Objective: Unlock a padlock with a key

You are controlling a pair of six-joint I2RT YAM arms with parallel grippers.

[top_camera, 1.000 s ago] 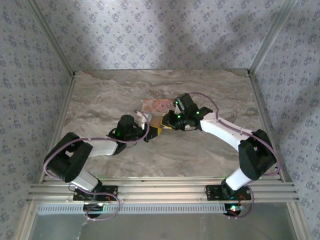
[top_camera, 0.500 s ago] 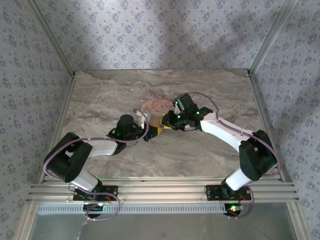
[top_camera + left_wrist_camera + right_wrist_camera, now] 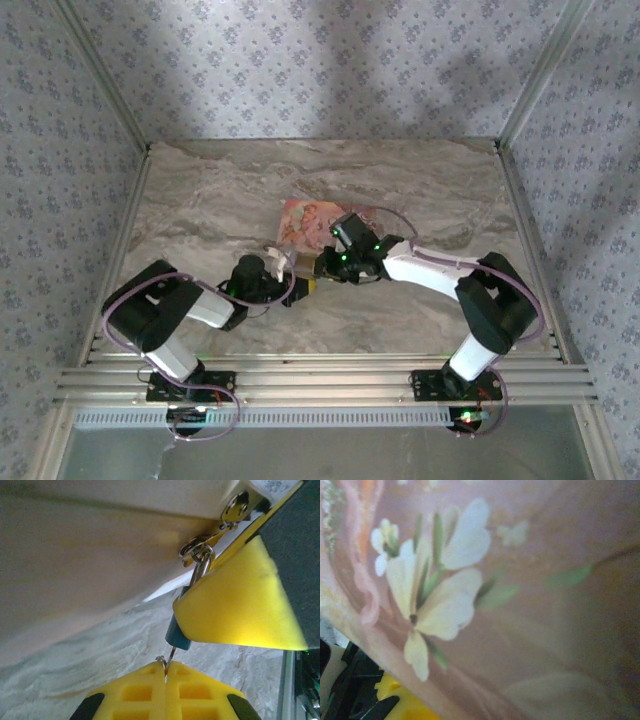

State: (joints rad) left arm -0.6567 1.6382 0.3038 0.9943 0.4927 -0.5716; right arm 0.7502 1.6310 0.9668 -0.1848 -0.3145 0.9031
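Left hand [image 3: 165, 674] tight on key [image 3: 170, 656] in blue padlock [image 3: 177, 634] — right hand [image 3: 322, 266], grip unclear.

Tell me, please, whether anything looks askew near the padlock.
Nothing looks damaged. The padlock hangs slanted from the pink box's clasp, partly behind the right gripper's finger; the left gripper pinches the key.

A flat pink printed box [image 3: 305, 218] lies near the middle of the marbled counter [image 3: 220, 190], a touch toward eleven o'clock. Close under my right wrist its lid is blurred: a white flower [image 3: 435, 595] at nine o'clock on dusky pink. Under my left wrist its pale front side slants above the counter, with a metal hasp [image 3: 235, 507] at one o'clock. Flower-patterned walls [image 3: 320, 60] stand at nine, twelve and three, and aluminium rails [image 3: 320, 380] run at six.
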